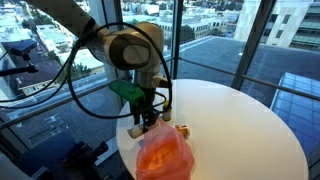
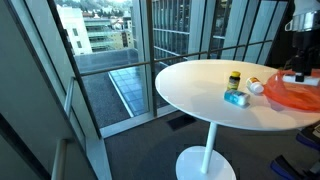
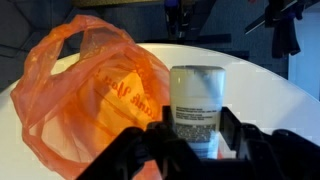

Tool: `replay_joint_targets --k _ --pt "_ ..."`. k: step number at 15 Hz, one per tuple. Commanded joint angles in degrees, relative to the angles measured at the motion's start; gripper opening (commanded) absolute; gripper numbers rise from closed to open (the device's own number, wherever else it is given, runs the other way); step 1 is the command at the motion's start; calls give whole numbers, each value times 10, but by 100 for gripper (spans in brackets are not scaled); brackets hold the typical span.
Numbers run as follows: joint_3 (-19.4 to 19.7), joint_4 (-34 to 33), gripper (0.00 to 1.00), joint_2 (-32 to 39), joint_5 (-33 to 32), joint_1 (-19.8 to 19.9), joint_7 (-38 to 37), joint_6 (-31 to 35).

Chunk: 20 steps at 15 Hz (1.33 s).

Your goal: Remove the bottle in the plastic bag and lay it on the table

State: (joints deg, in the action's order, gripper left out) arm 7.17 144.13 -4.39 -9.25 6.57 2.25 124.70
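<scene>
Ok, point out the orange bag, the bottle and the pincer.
orange bag (image 3: 85, 100), wrist view, on its printed front.
bottle (image 3: 197, 110), wrist view, on its label.
pincer (image 1: 147, 120), in an exterior view, between its fingertips.

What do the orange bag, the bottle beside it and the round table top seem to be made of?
The orange bag looks like thin plastic film: half see-through, crinkled, with shiny folds. The bottle is probably plastic, with a pale printed label; glass cannot be excluded. The table top is white, smooth and faintly glossy, perhaps laminate or paint; the look leaves it open.
</scene>
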Motion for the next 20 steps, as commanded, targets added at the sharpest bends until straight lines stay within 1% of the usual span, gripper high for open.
replay_joint_targets --k 1,6,12,18,20 --pt "2 3 25 -14 -16 9 -20 -18" --pt "12 15 25 -33 -32 24 -26 -18" --pt "19 4 25 -48 -27 34 -11 5" --pt "9 -33 25 -17 -22 25 -19 48" --pt "7 -49 25 -7 -17 22 -18 51"
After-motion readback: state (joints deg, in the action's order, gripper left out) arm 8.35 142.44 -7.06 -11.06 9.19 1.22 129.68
